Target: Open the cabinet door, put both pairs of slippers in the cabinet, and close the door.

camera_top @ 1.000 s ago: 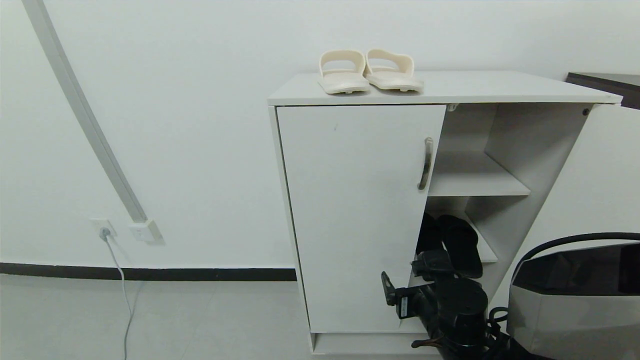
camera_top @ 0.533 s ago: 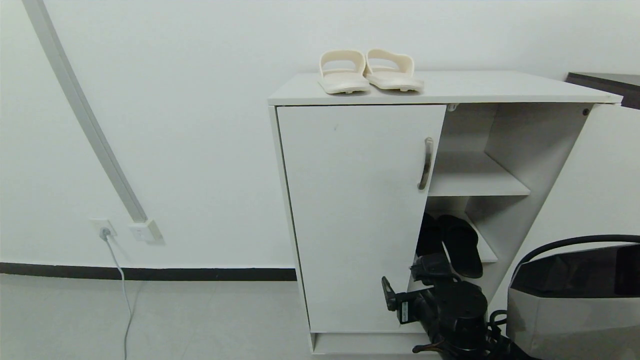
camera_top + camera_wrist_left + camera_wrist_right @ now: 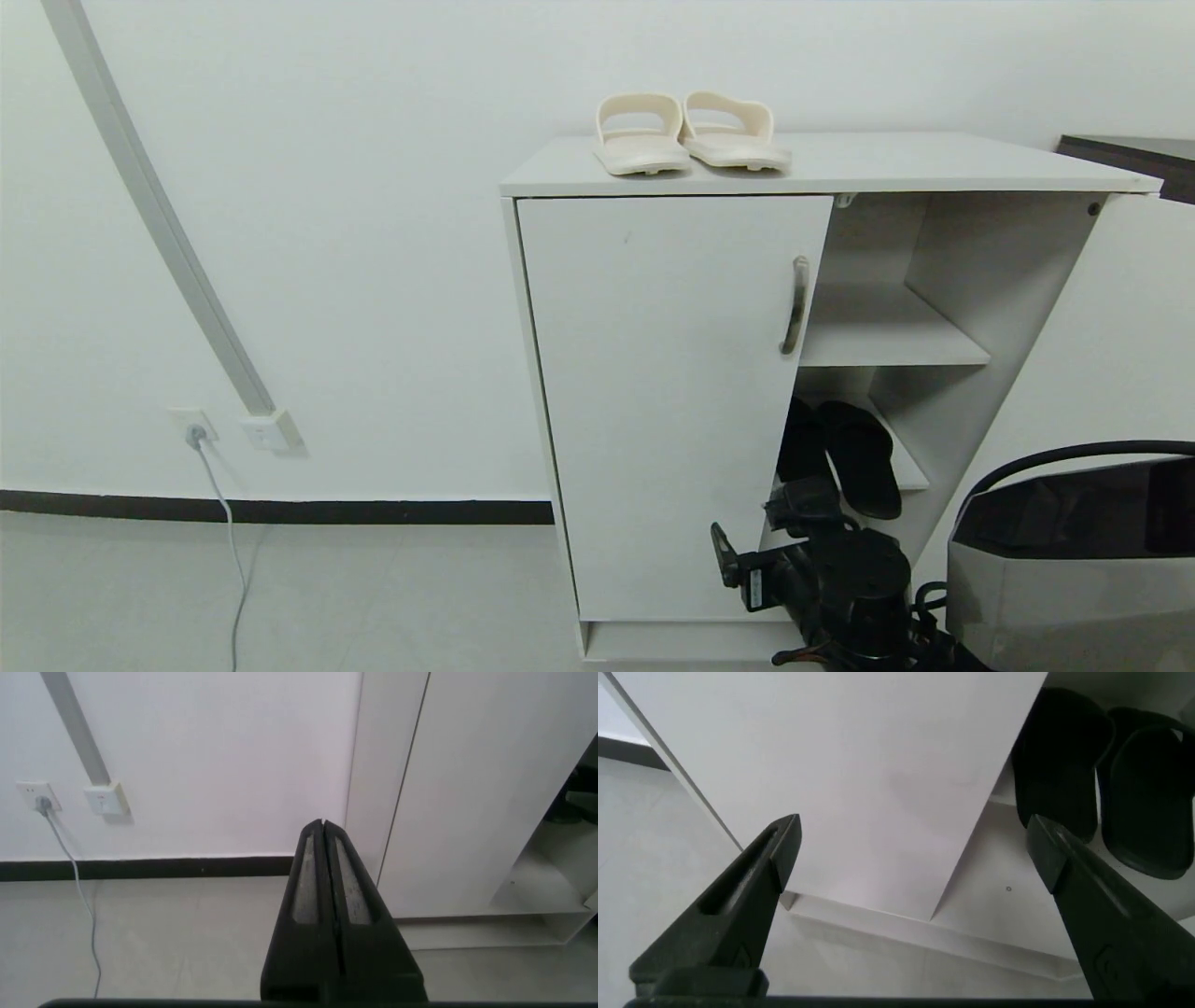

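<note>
Atop the cabinet point(image 3: 934, 159) sits the cream pair point(image 3: 691, 135); the black pair point(image 3: 845, 457) lies on its lower shelf point(image 3: 910, 471). Right hand point(image 3: 913, 826) gapes wide nearby, seemingly clear of it; left hand point(image 3: 322, 835) is closed, empty.

Matt white cabinet point(image 3: 934, 161), smooth cream slippers point(image 3: 691, 138), matt black slippers point(image 3: 854, 457), brushed metal handle point(image 3: 795, 305)

Wall socket point(image 3: 191, 427), plugged grey cable point(image 3: 213, 478)
</note>
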Controlling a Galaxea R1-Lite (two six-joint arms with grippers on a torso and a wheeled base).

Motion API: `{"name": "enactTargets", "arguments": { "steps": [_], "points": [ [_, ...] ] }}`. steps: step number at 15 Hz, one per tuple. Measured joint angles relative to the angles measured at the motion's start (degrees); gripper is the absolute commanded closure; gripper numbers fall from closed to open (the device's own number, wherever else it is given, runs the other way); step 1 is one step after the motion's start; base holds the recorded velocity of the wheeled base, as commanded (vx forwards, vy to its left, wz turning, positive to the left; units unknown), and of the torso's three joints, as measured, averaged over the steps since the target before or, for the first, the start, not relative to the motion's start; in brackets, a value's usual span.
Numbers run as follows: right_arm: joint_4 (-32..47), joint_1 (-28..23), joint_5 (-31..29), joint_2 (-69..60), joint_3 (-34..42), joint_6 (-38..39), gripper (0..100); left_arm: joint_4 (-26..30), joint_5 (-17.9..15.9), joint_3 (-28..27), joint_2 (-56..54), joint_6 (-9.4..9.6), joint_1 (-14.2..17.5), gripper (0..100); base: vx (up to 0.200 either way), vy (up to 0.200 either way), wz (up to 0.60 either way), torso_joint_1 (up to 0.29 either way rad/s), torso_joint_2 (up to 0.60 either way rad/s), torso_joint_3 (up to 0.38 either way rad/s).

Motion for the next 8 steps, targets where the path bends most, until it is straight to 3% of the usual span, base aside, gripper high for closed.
{"name": "enactTargets", "arguments": {
  "steps": [8],
  "points": [
    [0.00, 0.05, -0.07, 0.73, 0.09, -0.38, 0, -0.05, 0.00, 0.00, 0.00, -0.13, 0.00, 100, 0.000, 0.000, 0.00, 0.079, -0.40, -0.320]
  ]
}}
